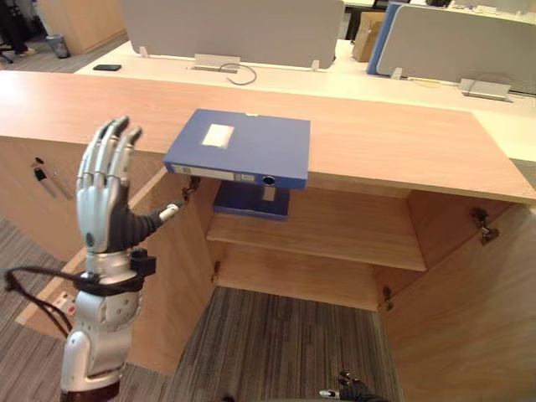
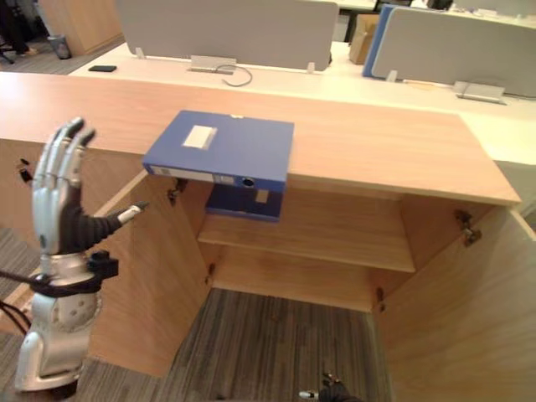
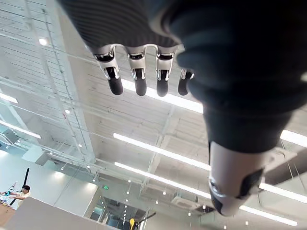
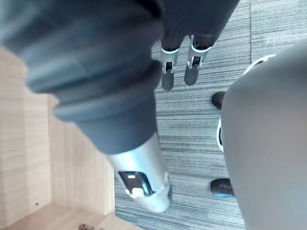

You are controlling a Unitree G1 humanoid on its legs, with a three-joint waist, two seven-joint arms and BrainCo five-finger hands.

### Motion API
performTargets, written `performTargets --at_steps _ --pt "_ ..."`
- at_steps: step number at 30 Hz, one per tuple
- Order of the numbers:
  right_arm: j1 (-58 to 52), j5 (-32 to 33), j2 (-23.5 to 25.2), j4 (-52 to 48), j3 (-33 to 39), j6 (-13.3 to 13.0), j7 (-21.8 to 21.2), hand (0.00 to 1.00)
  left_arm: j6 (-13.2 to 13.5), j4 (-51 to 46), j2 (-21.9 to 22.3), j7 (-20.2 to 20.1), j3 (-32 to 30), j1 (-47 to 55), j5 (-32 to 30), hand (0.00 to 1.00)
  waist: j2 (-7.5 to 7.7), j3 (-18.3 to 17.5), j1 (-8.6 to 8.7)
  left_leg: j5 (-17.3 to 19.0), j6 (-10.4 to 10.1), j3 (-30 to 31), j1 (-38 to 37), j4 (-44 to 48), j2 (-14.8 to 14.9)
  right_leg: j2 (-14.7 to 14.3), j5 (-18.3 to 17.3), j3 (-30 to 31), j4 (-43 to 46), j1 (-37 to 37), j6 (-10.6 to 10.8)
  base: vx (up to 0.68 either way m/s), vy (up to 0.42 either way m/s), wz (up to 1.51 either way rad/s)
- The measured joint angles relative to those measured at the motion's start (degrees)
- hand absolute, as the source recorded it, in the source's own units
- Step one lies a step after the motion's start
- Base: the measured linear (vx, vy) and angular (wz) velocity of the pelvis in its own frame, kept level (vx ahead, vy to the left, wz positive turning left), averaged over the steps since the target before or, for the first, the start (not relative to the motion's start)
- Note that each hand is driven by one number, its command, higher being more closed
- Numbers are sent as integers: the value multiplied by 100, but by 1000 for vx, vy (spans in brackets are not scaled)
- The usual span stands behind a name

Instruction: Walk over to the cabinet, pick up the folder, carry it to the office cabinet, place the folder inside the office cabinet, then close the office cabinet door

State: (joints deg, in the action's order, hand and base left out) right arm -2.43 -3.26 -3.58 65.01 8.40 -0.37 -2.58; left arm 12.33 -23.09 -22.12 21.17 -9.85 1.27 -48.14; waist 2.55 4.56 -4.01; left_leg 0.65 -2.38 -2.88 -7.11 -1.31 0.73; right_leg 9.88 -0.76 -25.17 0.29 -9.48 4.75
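Left hand [image 1: 107, 219] is raised upright in front of the left door [image 1: 180, 285], its fingers [image 1: 109, 155] straight, thumb out, holding nothing. Blue folder [image 1: 239, 146] lies flat on the cabinet top [image 1: 394, 138], its front edge overhanging the open cabinet, apart from both hands. Just below it a second blue folder [image 1: 251, 201] sits on the inner shelf [image 1: 335, 230]. Right door [image 1: 469, 310] also stands open. Right hand [image 1: 355, 391] hangs low over the carpet [image 1: 285, 343], fingers [image 4: 167, 79] straight, empty.
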Motion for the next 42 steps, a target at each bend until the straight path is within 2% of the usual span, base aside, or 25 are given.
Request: performTargets --at_steps 8,13,17,31,42 --pt "-15 -20 -87 -18 -128 -4 52 0 -281 1285 -806 3 296 -334 -613 0 -47 -159 89 -1 1 -78 -106 -38 11 -81 197 26 -363 -167 -68 -29 2 -4" --pt "-64 -44 -98 -50 -161 -8 52 0 -319 1635 -881 2 341 -425 -893 0 -67 -204 139 -12 6 -101 -108 -59 1 -85 230 46 -413 -163 -69 -41 18 -3" --pt "-126 -90 -141 -77 -174 -20 53 0 -343 1869 -1212 3 552 -593 -1071 0 -68 -266 162 -23 3 -119 -106 -100 0 -110 277 57 -502 -169 -54 -14 5 -1" --pt "-124 -246 -260 -76 -171 -80 60 0 -642 2616 -1295 98 796 -1259 -1236 0 -94 -348 317 -36 19 -150 -118 -141 -31 -74 317 59 -507 -154 -54 -20 7 -1" --pt "-108 -247 -259 -76 -174 -81 102 0 -750 3312 -1295 102 1093 -1735 -1265 0 -94 -350 437 -70 44 -253 -132 -175 -40 -65 378 178 -513 -129 -36 -42 6 -5"
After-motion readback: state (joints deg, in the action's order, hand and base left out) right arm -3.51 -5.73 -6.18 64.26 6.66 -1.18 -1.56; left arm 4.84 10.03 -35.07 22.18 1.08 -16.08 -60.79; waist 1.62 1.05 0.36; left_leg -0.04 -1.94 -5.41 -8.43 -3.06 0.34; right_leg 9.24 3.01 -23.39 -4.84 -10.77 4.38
